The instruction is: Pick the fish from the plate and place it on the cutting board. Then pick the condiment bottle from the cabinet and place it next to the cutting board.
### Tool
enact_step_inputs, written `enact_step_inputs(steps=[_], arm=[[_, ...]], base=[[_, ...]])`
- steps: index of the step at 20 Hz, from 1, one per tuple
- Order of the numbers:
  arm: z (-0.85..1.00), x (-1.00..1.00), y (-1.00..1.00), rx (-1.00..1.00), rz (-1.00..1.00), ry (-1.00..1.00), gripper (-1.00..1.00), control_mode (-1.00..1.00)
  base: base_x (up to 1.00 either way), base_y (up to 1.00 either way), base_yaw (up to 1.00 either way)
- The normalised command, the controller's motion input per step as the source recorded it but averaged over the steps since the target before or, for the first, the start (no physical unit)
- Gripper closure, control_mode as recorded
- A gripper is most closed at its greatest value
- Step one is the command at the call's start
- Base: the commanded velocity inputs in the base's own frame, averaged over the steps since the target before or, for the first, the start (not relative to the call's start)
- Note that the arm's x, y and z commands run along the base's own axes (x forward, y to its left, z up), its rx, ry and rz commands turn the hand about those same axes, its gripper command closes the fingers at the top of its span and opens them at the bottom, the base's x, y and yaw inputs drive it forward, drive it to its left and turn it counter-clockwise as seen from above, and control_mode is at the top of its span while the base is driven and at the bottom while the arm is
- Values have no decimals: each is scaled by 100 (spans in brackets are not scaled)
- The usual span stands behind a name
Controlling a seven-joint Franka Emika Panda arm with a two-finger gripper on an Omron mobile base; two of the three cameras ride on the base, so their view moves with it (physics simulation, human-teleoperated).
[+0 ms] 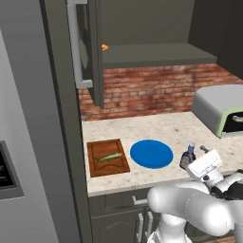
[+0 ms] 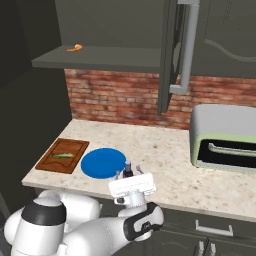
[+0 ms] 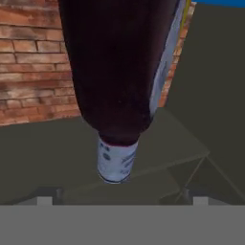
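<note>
Condiment bottle (image 1: 188,157) stands upright on the counter (image 1: 180,128), just right of the blue plate (image 1: 151,154), with the gripper (image 2: 129,174) around it from the front. The jaws stand wide apart on either side of the bottle and do not pinch it; in the hand view its dark body (image 3: 115,72) and pale cap (image 3: 115,162) hang between the finger tips (image 3: 44,201). The plate lies bare just right of the cutting board (image 1: 107,157), which sits at the counter's left end. The fish (image 1: 109,157) lies along the board. Above, the cabinet (image 1: 147,52) is open, a small orange thing (image 1: 105,47) on its shelf. A grey toaster oven (image 2: 225,140) stands at the right.
</note>
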Motion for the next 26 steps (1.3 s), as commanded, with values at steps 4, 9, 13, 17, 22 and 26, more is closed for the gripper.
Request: enact_step_inputs(steps=[4, 9, 13, 17, 22, 26], arm=[[41, -42, -6, 0, 0, -4, -100, -100], [48, -35, 0, -1, 0, -7, -100, -100], [60, -21, 0, -6, 0, -8, -100, -100], [54, -5, 7, -5, 3, -13, -100, -100], [31, 0, 2, -1, 10, -21, -100, -100], [24, -1, 0, 0, 14, -23, -100, -100]], base=[[0, 0, 0], [0, 0, 0], [0, 0, 0], [0, 0, 0], [0, 0, 0], [0, 0, 0]])
